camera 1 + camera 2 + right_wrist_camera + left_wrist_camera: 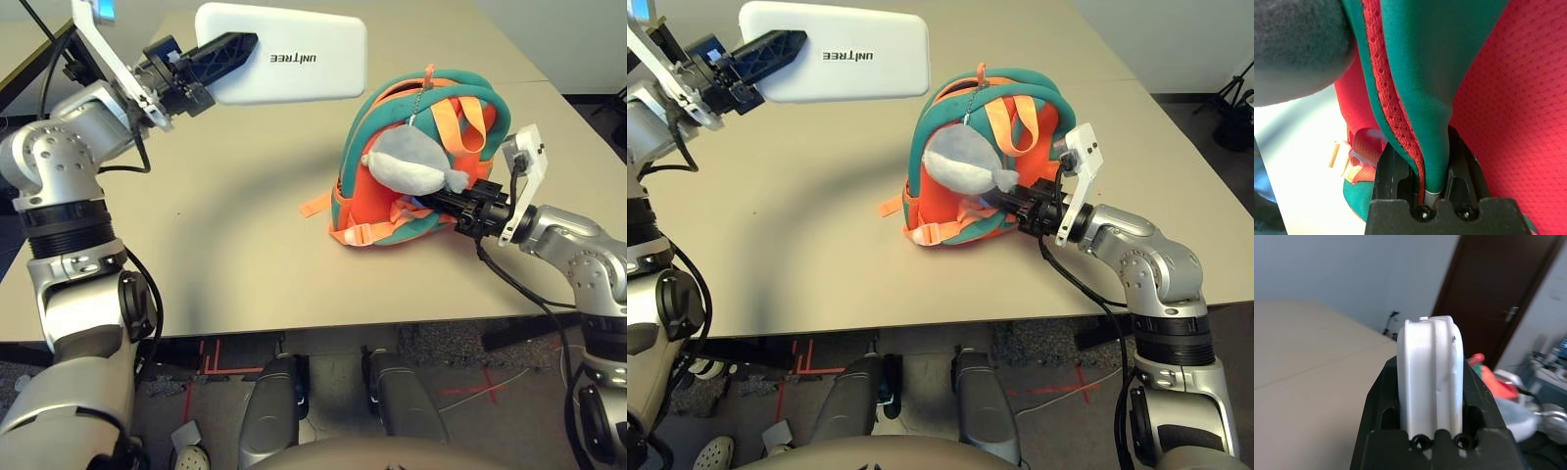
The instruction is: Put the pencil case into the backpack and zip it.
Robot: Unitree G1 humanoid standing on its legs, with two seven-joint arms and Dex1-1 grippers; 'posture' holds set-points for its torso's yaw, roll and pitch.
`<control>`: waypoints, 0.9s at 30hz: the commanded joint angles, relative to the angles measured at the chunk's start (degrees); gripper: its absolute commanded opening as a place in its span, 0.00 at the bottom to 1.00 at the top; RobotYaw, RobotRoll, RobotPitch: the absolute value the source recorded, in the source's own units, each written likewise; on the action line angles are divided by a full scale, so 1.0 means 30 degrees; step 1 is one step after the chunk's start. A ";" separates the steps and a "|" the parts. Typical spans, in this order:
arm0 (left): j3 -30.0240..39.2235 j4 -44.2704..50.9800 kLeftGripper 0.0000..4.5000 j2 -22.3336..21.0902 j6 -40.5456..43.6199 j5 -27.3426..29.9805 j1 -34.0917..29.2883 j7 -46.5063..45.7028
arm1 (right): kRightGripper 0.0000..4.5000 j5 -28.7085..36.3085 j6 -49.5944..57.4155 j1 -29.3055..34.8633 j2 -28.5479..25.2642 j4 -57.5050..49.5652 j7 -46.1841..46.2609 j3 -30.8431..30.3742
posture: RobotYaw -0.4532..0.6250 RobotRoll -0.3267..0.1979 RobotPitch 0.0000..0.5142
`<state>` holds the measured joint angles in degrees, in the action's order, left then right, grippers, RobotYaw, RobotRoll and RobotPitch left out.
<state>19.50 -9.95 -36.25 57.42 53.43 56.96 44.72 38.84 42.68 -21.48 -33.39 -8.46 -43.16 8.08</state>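
The white pencil case (282, 53) with dark "UNITREE" lettering hangs in the air above the far left of the table, held on edge by its left end. My left gripper (217, 54) is shut on it; the left wrist view shows the case's edge (1431, 377) clamped between both fingers. The orange backpack (416, 162) with teal trim lies on the table at centre right, a grey plush toy (411, 162) on top. My right gripper (453, 204) is shut on the backpack's teal edge (1422, 98) at its right side, just below the plush.
Light-orange straps (315, 206) spill from the backpack toward the table's middle. The tan table (216, 255) is bare between the arms. Its front edge runs just below the backpack. A door and wall show beyond the table in the left wrist view.
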 commanded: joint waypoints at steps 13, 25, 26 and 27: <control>-0.0167 0.1168 0.28 -0.0040 0.0795 0.1161 -0.0508 0.1028 | 0.11 -0.0434 0.0301 0.0097 -0.0096 0.0482 0.0239 -0.0267 | 0.27 0.62 0.28; -0.2236 0.1626 0.28 -0.0343 0.0075 -0.0354 -0.1357 0.2576 | 0.11 -0.0557 0.0190 -0.0110 -0.0063 0.0679 0.0186 -0.0290 | 0.27 0.62 0.28; -0.2642 0.1756 0.28 -0.0421 -0.0173 -0.0676 -0.1419 0.2817 | 0.11 -0.0578 0.0187 -0.0123 -0.0054 0.0686 0.0179 -0.0282 | 0.27 0.62 0.28; -0.2924 0.1830 0.28 -0.0483 -0.0365 -0.0913 -0.1460 0.3001 | 0.11 -0.0593 0.0185 -0.0133 -0.0047 0.0692 0.0173 -0.0276 | 0.27 0.62 0.28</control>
<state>13.11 -6.87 -36.93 57.11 52.08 53.15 51.57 38.04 42.69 -22.01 -33.38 -7.33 -43.02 7.95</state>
